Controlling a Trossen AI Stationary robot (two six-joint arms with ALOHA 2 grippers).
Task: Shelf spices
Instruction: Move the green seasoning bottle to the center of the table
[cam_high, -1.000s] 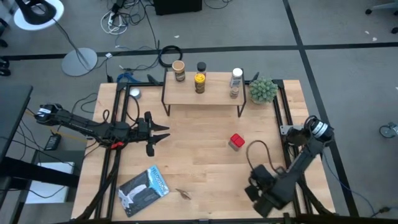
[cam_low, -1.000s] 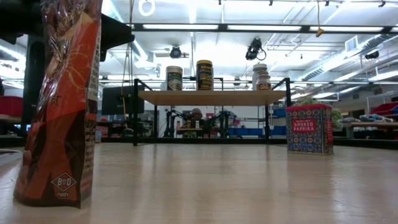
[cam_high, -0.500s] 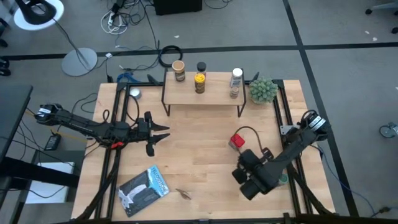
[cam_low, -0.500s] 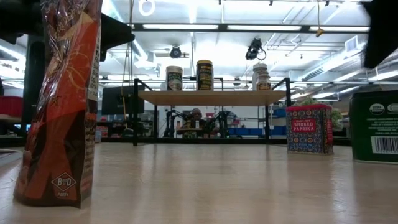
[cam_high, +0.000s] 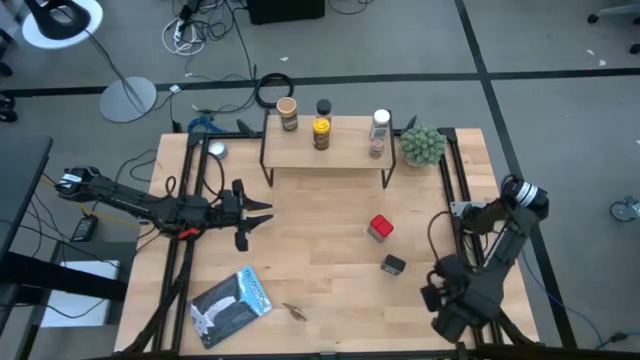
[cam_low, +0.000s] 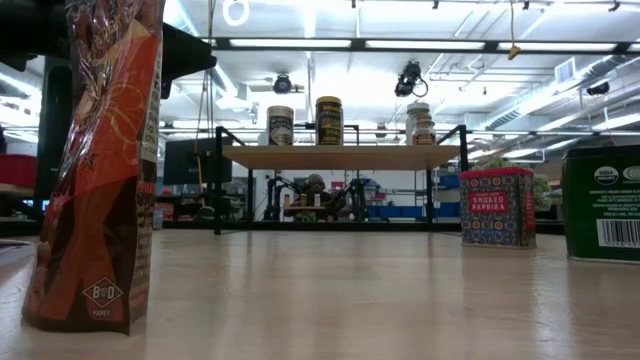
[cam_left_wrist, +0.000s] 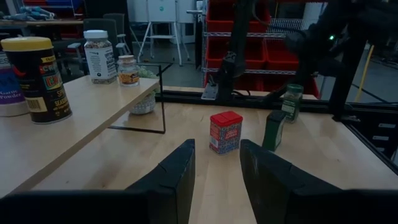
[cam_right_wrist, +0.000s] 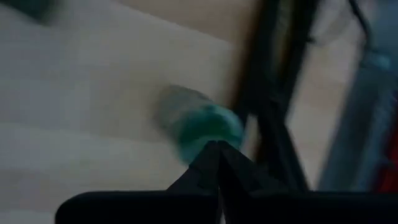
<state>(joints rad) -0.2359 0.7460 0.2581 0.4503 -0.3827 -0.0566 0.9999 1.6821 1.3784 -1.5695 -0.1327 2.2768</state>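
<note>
Five spice jars (cam_high: 321, 132) stand on the shelf (cam_high: 345, 152) near the top middle, the red tin (cam_high: 380, 228) and green tin (cam_high: 393, 265) sit on the tabletop (cam_high: 320, 270) lower right, the left gripper (cam_high: 262, 215) waits half open with nothing in it, and the right gripper (cam_right_wrist: 217, 149) is closed, empty.

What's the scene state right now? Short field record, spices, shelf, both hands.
shelf: far side of the table, five jars on top
off shelf: red tin, green tin, green-capped jar
left hand: open, empty, hovering left of centre
right hand: shut, empty, at the table's right edge near the green-capped jar
packet: flat on the near-left tabletop
plant: right of the shelf
</note>
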